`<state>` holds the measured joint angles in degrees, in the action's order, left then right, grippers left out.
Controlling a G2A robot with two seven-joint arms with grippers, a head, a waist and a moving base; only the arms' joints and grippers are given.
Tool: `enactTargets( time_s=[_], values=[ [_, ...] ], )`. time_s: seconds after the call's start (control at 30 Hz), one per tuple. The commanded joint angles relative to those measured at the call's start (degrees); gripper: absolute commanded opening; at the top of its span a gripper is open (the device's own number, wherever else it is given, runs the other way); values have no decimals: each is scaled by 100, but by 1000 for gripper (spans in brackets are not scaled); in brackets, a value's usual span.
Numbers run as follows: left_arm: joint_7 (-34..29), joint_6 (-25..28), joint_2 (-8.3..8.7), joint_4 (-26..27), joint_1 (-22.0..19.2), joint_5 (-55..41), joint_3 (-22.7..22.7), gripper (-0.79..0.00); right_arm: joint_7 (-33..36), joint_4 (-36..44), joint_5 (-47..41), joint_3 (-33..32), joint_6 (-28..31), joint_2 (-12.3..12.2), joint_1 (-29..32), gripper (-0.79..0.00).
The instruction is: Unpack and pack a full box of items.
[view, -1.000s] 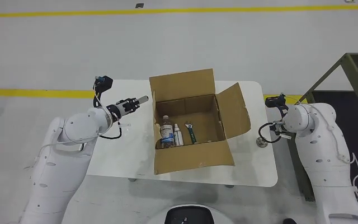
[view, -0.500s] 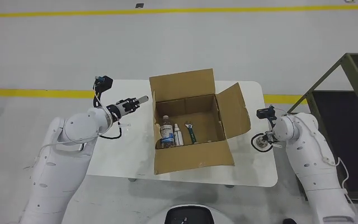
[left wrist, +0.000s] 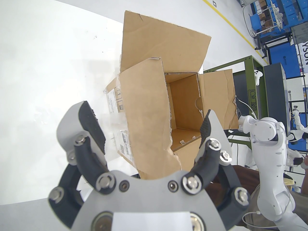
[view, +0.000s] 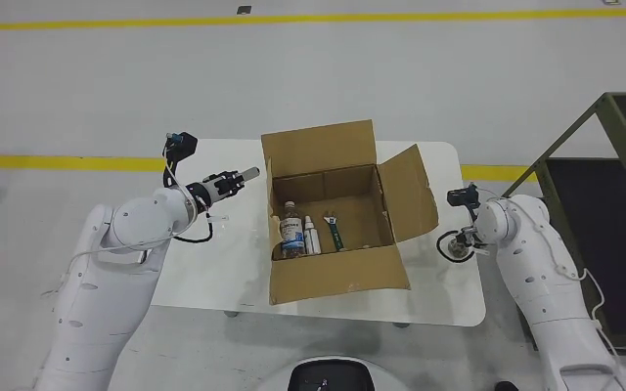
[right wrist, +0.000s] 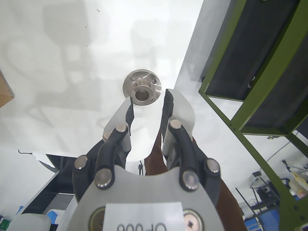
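Observation:
An open cardboard box (view: 333,276) stands mid-table with its flaps spread. Inside lie a clear bottle (view: 290,233), a small white bottle (view: 311,235) and a wrench (view: 334,232). My left gripper (view: 246,174) hangs open and empty just left of the box, facing its side flap (left wrist: 144,121); in the left wrist view the gripper (left wrist: 146,116) has its fingers wide apart. A round metal flange (right wrist: 142,91) lies on the table right of the box. My right gripper (right wrist: 148,99) is open just over it, fingertips on either side of its near rim, gripper (view: 453,244) near the table's right edge.
The white table (view: 225,264) has free room left of the box and only a thin strip in front of it. A green metal rack (view: 577,147) stands off the table's right side, close to the right arm, and the rack (right wrist: 264,61) fills one side of the right wrist view.
The right arm has lowered its gripper over the flange. The left arm and the box contents have not moved.

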<state>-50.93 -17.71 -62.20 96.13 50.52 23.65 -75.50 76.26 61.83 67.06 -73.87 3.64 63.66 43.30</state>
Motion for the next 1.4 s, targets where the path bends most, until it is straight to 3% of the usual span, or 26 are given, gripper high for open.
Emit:
enactTargets(
  time_s=[0.0,1.03,1.2,1.37],
  values=[
    [0,0,0,0,0,0,0,0,-13,-46,-8,34,4,7,-15,-474],
    [0,0,0,0,0,0,0,0,-324,-784,-165,394,-30,107,-253,-459],
    [0,0,0,0,0,0,0,0,-347,-889,-184,453,-34,128,-323,-502],
    [0,0,0,0,0,0,0,0,-387,-1029,-206,526,-38,155,-388,-650]
  ],
)
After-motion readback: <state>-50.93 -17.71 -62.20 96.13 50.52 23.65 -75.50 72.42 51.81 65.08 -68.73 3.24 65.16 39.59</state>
